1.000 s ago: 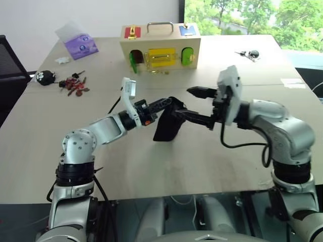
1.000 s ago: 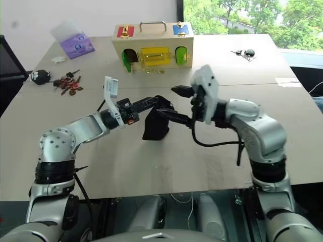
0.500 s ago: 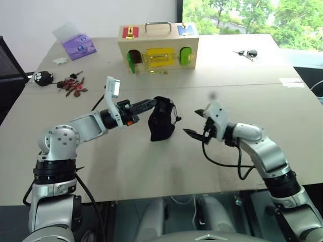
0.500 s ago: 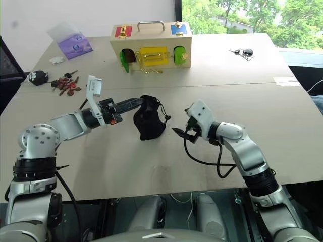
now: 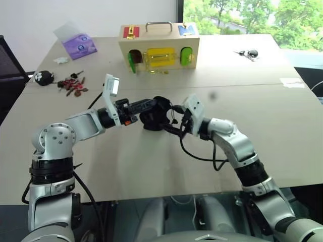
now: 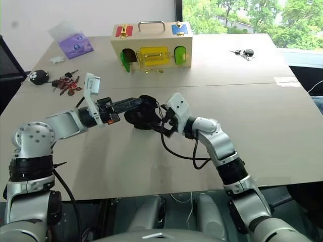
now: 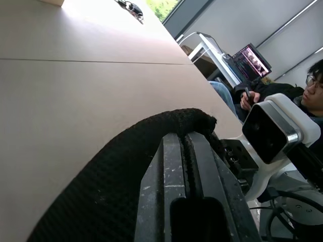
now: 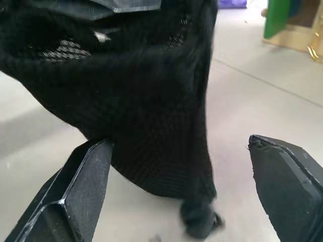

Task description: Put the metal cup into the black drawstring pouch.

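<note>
At frame centre, the left gripper [image 5: 151, 105] is clamped on the soft black drawstring fabric pouch [image 5: 155, 117]; the right gripper [image 8: 184, 194], jaws apart, could snag or collapse its mouth

Your head stereo pair is looking forward and down over both arms, taking in the table [image 5: 151, 166] from the near edge to the far window. The left wrist camera is peering along its closed fingers [image 7: 192, 171], close against the black drawstring pouch [image 7: 101, 191]. The right wrist camera is facing that same pouch between its spread fingers [image 8: 75, 186].
</note>
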Robot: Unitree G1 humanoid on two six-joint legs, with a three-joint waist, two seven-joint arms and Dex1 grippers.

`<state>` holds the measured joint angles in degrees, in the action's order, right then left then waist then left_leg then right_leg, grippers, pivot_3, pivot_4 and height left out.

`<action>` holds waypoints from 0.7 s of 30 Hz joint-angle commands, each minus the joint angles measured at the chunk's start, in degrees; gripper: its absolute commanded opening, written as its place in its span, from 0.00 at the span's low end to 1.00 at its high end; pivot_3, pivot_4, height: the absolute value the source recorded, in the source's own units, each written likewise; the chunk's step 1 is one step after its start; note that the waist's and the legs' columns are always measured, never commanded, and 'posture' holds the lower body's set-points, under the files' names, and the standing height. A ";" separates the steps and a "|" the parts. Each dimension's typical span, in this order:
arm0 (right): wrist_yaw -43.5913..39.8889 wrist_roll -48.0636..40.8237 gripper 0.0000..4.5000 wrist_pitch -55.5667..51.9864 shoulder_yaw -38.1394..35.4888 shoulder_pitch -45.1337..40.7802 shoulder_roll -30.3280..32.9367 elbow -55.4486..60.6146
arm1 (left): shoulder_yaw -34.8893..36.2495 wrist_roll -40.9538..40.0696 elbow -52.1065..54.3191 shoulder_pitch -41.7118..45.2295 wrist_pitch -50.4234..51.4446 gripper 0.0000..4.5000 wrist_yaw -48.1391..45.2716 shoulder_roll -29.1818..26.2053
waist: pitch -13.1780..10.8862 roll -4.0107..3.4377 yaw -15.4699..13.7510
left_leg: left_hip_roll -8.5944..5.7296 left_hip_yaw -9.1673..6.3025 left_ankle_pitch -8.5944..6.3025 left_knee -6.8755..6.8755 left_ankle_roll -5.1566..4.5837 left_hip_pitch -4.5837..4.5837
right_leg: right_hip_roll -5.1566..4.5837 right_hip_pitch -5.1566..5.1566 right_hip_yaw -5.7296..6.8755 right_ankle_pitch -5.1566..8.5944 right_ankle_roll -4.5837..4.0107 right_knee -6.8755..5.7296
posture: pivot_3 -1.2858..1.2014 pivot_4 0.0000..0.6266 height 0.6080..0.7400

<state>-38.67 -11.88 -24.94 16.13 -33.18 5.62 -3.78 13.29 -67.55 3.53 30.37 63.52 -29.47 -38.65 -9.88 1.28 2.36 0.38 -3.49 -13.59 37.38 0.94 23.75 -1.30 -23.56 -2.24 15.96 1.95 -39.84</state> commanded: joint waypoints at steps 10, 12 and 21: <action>4.00 1.56 0.01 5.56 -3.96 -1.10 0.29 0.94 | 7.58 -7.18 9.92 -5.37 1.30 0.00 4.71 0.93 | 0.00 0.00 0.01 | 0.02 -0.01 0.01 -0.01 0.02 -0.01 | -0.07 -0.01 0.00 0.00 0.00 -0.02 | 0.52 0.24 1.00; 5.12 2.49 0.01 6.08 -4.27 -1.06 1.01 1.60 | 8.17 -8.10 10.38 -5.78 0.86 0.00 5.50 1.20 | 0.00 0.00 -0.01 | 0.01 -0.02 0.00 -0.01 0.00 0.00 | -0.07 -0.01 0.01 0.00 0.00 -0.02 | 0.52 0.24 1.00; 12.68 8.67 0.01 7.98 -6.88 -4.01 5.00 3.51 | 7.68 -2.79 8.09 -3.00 -2.40 0.00 0.96 -3.09 | 0.00 0.00 0.02 | -0.02 0.00 0.02 -0.01 0.03 -0.01 | -0.03 -0.02 0.02 0.00 0.00 -0.03 | 0.52 0.24 1.00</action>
<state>-28.42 -4.66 -17.31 12.56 -37.04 8.87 -1.80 19.59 -71.63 10.67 26.86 63.19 -26.62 -40.09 -9.88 1.28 2.38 0.36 -3.48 -13.58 37.35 0.97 23.74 -1.33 -23.58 -2.23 15.96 1.95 -39.86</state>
